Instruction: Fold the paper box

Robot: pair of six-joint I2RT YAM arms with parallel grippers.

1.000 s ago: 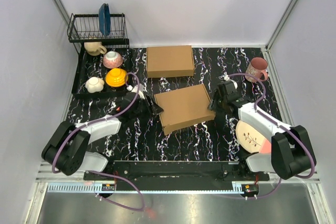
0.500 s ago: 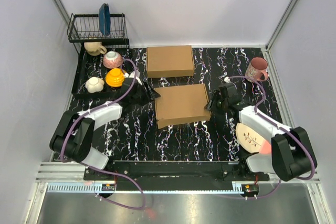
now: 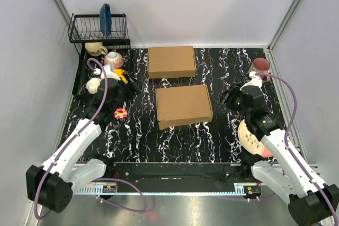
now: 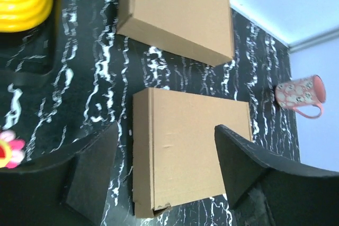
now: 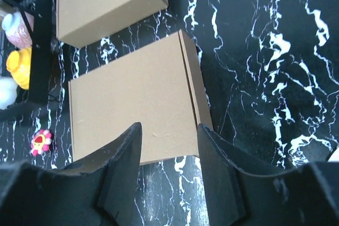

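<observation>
Paper box (image 3: pixel 183 106): brown corrugated cardboard, folded shut, flat on table centre, nothing touching.

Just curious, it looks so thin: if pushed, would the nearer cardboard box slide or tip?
Probably slide: the cardboard box lies flat and low on the table, so tipping seems unlikely. Being thin cardboard, it is likely light, and its lid may flex if squeezed.
</observation>
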